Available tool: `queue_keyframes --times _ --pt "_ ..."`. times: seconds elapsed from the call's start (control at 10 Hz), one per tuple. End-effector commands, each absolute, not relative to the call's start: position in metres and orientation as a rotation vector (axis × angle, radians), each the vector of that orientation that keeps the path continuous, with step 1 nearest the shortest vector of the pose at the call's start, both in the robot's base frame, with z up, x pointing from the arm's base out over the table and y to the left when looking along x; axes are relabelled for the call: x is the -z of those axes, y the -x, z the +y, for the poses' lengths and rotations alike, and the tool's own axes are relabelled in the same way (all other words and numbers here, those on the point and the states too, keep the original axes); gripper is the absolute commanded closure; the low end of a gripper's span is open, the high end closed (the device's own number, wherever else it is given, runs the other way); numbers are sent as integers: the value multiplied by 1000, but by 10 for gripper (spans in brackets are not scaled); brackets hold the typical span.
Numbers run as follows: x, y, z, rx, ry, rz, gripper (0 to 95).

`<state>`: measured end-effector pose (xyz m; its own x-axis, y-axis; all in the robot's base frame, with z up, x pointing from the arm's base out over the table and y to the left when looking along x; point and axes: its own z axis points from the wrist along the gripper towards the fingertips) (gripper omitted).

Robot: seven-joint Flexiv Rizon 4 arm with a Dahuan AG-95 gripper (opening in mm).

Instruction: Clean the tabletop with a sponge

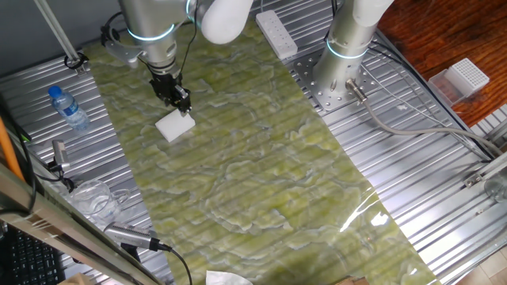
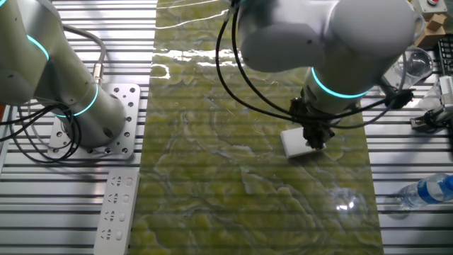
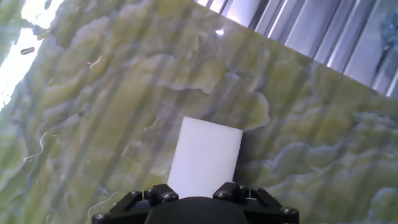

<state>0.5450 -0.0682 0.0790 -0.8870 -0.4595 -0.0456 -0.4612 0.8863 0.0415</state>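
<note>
The sponge [image 1: 175, 125] is a small white foam block held against the green-yellow marbled tabletop [image 1: 261, 158] near its far left part. My gripper [image 1: 181, 104] is shut on the sponge, gripping its far end from above. In the other fixed view the sponge [image 2: 298, 142] sticks out left of the gripper [image 2: 316, 139] on the tabletop [image 2: 233, 177]. In the hand view the sponge [image 3: 204, 154] extends forward from between the black fingers [image 3: 160, 194] over the tabletop [image 3: 93, 112].
A water bottle [image 1: 67, 108] lies on the ribbed metal left of the sheet. A white power strip [image 1: 276, 33] lies at the far edge. A second arm's base [image 1: 342, 75] stands to the right. A white perforated box [image 1: 467, 77] sits far right. Cables run near it.
</note>
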Motion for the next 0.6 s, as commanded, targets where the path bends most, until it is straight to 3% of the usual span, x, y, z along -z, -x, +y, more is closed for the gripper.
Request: queue_keyframes --times 0.1,0.4,0.5,0.6 --pt "-74 -546 -68 -78 725 3020 190" --pt "-61 -548 -69 -70 724 3020 190" --pt "-58 -549 -69 -66 711 3022 380" --pt "-54 -551 -68 -62 703 3024 380"
